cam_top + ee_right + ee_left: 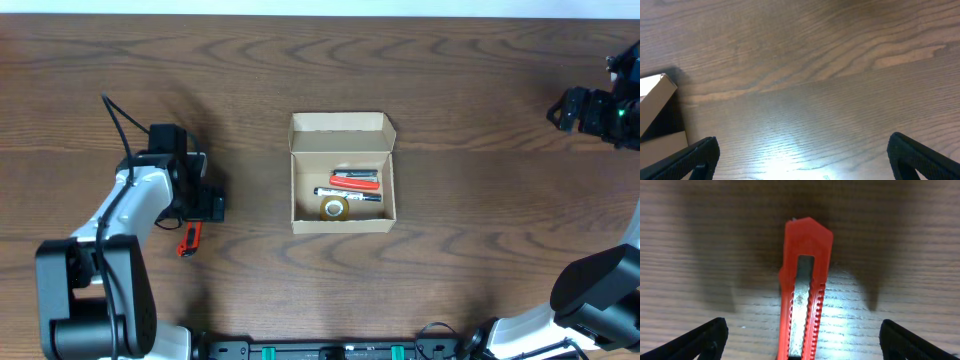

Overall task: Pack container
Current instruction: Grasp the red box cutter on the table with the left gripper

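Note:
The container (342, 125), a tan cardboard box with its flap lid standing open at the back, sits mid-table. Inside lie a red tool (356, 179), a black-and-white pen (349, 194) and a tape roll (335, 208). A red utility knife (188, 240) lies on the table left of the box. My left gripper (207, 203) hovers just above it, open. In the left wrist view the knife (804, 287) runs lengthwise between the spread fingers (697, 340), untouched. My right gripper (562, 110) is open at the far right edge, over bare wood, with a corner of the container (655, 107) at its left.
The dark wooden table (480, 230) spreads all round the box. The left arm's white body (125, 215) and black base (95, 300) fill the front left. The right arm's base (590, 300) stands at the front right.

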You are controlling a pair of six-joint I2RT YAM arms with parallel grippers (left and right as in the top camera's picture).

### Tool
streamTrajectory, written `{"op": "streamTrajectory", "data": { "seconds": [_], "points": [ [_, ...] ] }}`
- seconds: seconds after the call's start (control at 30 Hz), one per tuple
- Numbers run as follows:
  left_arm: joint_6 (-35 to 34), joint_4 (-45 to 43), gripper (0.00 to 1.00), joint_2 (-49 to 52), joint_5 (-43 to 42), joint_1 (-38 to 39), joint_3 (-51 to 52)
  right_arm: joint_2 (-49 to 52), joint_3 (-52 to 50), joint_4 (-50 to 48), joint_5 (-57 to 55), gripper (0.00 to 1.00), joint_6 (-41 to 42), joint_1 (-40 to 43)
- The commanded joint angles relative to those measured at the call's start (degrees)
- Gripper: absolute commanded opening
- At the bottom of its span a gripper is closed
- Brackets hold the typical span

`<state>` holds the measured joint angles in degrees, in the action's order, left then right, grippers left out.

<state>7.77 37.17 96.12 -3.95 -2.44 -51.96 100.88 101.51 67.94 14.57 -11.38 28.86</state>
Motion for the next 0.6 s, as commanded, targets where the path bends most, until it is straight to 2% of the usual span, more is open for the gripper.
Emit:
{"op": "streamTrajectory", "data": {
  "seconds": [0.0, 0.23, 0.27, 0.3, 0.37, 0.43, 0.47, 0.57],
  "points": [
    [1.0, 0.3, 0.95, 1.8, -0.3, -0.2, 0.5, 0.0, 0.0, 0.0, 0.7, 0.99, 0.2, -0.4],
    [0.8, 0.5, 1.0, 3.9, -0.4, -0.2, 1.3, 0.0, 0.0, 0.0, 0.7, 0.99, 0.2, -0.4],
    [0.7, 0.5, 0.92, 3.9, -0.5, -0.2, 1.3, 0.0, 0.0, 0.0, 0.7, 0.99, 0.2, -0.4],
    [0.7, 0.5, 0.89, 3.9, -0.6, -0.2, 1.3, 0.0, 0.0, 0.0, 0.7, 0.99, 0.2, -0.4],
    [0.7, 0.5, 0.76, 3.9, -0.6, -0.2, 1.3, 0.0, 0.0, 0.0, 0.7, 0.99, 0.2, -0.4],
    [-0.5, 0.5, 0.56, 3.9, -0.6, -0.2, 1.3, 0.0, 0.0, 0.0, 0.7, 0.99, 0.2, -0.4],
    [-1.0, 0.7, 0.42, 3.9, -0.6, -0.2, 1.3, 0.0, 0.0, 0.0, 0.7, 0.99, 0.2, -0.4],
    [-3.2, 0.5, 0.28, 3.9, -0.6, -0.2, 1.3, 0.0, 0.0, 0.0, 0.7, 0.99, 0.2, -0.4]
  ]
}}
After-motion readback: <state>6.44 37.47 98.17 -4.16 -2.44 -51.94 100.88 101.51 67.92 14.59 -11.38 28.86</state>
